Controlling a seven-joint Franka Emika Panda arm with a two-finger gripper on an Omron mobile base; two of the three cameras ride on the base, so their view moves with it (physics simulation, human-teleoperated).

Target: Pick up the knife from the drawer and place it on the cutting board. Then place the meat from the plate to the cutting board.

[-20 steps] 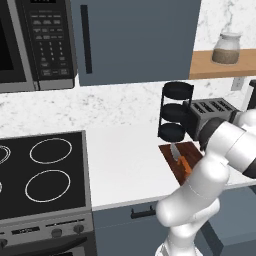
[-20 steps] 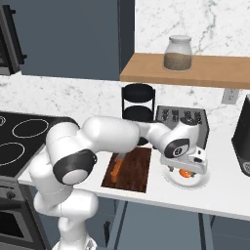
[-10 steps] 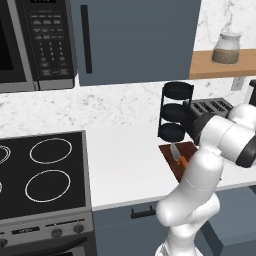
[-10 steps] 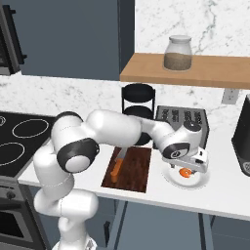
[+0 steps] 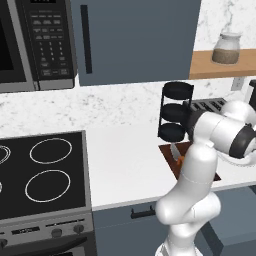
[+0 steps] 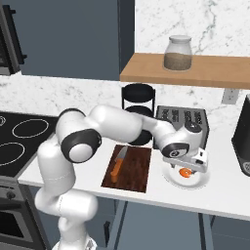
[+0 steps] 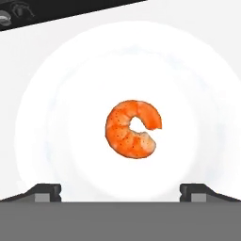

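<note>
The meat [image 7: 133, 128], a curled orange-red lump, lies in the middle of the round white plate [image 7: 56, 117]. My gripper [image 7: 121, 192] hangs open straight above it, with one dark fingertip [image 7: 47, 192] on each side and nothing between them. From the right base view, the gripper [image 6: 194, 167] hovers just over the meat [image 6: 185, 172] on the plate [image 6: 171, 179]. Left of the plate, the knife [image 6: 117, 166] lies flat on the dark reddish-brown cutting board [image 6: 134, 171], handle toward the front. My arm covers most of the cutting board [image 5: 170, 150] in the left base view. I cannot tell which cabinet front is the drawer.
A toaster [image 6: 183, 117] stands behind the plate and a black tiered rack [image 6: 139, 97] behind the board. A dark appliance [image 6: 242, 136] is at the far right. The stove [image 5: 45, 170] lies to the left, and a wooden shelf with a jar [image 6: 178, 52] hangs above.
The arm has swung a little to the right and the hand has settled over the plate. The jaws have stayed open; knife and meat have not moved.
</note>
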